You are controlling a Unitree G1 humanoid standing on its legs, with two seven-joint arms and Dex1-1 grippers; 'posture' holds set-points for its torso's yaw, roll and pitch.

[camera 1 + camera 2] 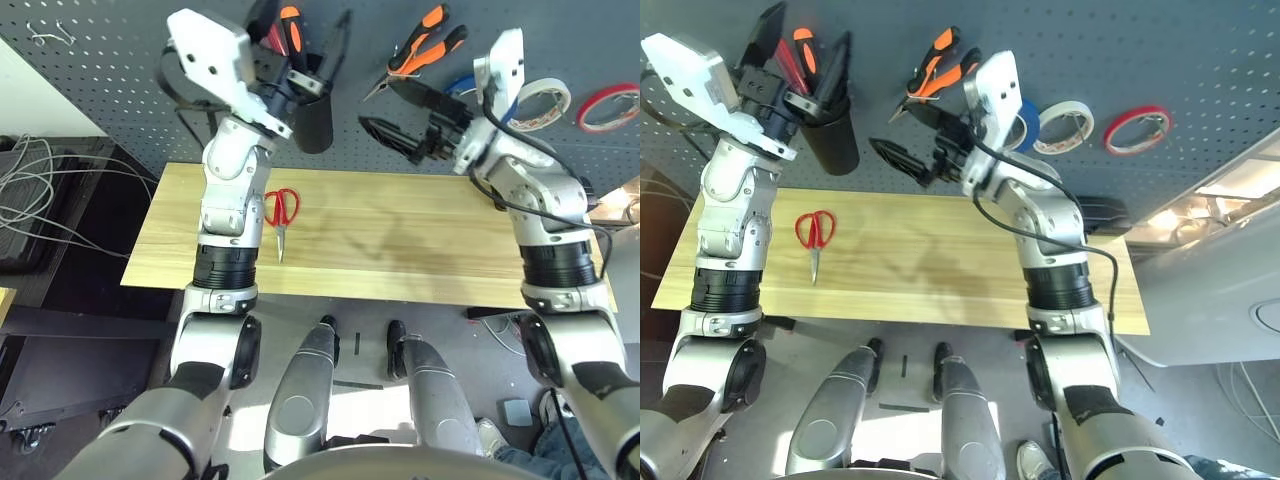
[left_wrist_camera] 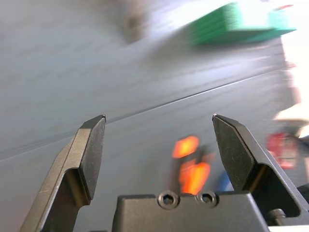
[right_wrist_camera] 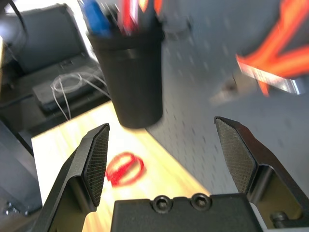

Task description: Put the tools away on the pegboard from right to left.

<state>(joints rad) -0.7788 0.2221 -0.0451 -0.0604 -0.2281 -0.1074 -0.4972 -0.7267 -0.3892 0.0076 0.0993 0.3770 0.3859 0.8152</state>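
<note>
Tape, pliers, screwdriver look stowed on pegboard (image 1: 100, 90); red-handled scissors (image 1: 281, 212) lie on table (image 1: 400, 240), both left gripper (image 2: 159, 145) and right gripper (image 3: 169, 145) fingers spread empty, next: grab scissors.

The blue tape roll (image 1: 1028, 122) on the dark grey perforated pegboard (image 1: 1120, 50) sits mostly hidden behind the right arm's white wrist housing — only an arc shows. In the right wrist view, the orange-and-black-handled pliers (image 3: 277, 60) are smeared by blur and cut by the edge. The black cup's (image 3: 129, 77) blue and red contents blur together — which tools they are cannot be told.
</note>
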